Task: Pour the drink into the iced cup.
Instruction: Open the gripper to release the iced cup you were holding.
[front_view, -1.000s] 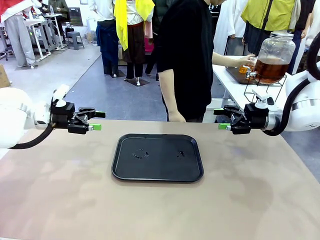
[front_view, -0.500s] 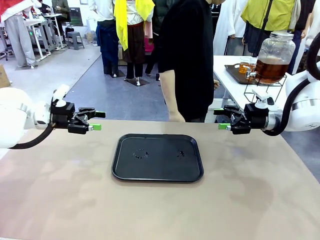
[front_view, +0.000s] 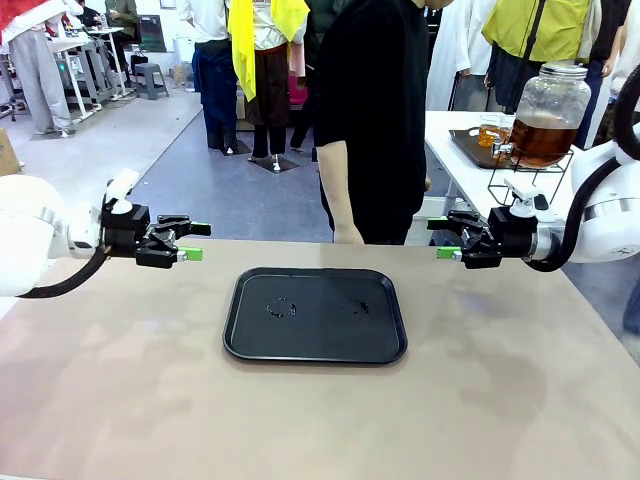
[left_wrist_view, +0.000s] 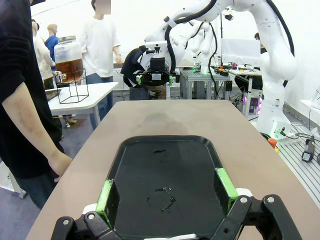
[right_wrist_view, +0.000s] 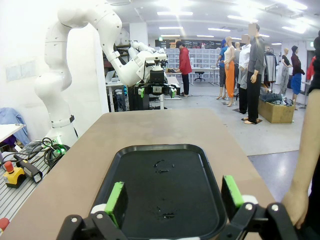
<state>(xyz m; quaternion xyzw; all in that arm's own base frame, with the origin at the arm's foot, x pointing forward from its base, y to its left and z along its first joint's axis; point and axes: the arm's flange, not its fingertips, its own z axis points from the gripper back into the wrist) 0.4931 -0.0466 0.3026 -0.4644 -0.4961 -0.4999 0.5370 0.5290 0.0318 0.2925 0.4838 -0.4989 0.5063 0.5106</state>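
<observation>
One black tray (front_view: 315, 315) lies on the counter (front_view: 120, 400). Two pincers hang over it: the left pincer (front_view: 192, 241) at nine o'clock, the right pincer (front_view: 445, 238) at three. One dispenser jar (front_view: 548, 113) stands beyond at one o'clock.

White arms, black hands (front_view: 197, 241), green pads, black cables

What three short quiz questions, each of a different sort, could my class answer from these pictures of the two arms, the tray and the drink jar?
1. True or false: the black tray holds a cup.
2. Where does the dispenser jar stand? A) on the tray B) on a wire stand on the side table C) in the left gripper
3. Fill in: the right gripper is ____.

Key: 1 false; 2 B; 3 open.
</observation>
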